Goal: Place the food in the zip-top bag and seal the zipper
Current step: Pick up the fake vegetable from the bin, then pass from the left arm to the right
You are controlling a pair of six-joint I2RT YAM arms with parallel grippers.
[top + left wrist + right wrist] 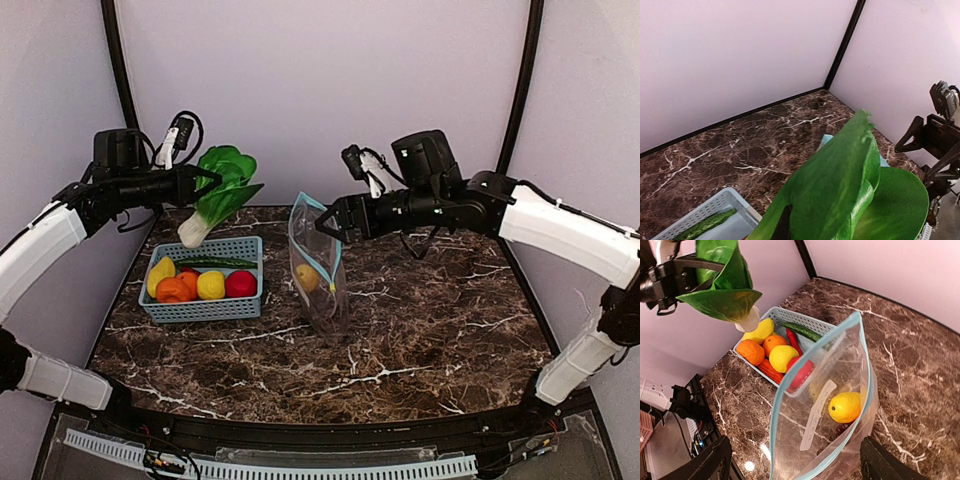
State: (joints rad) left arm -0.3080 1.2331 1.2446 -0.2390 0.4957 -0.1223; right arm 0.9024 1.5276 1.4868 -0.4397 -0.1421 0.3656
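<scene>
The cabbage (222, 185), judged light and soft-leafed, was found clamped by its leaves in the left gripper (198, 185). The right gripper (330, 225) was spread wide at the flimsy zip-top bag (318, 275).

You see the big green leaves of the cabbage (840, 195) filling the bottom right of your view, in front of the dark brown table (755, 145) with white lines in it. Down in the bottom left is a corner of the light blue basket (722, 205), and a green cucumber (705, 226) lies inside it. At the right edge, just past the leaves, you see the black end of the right arm (937, 140) against the pale wall (740, 50).
</scene>
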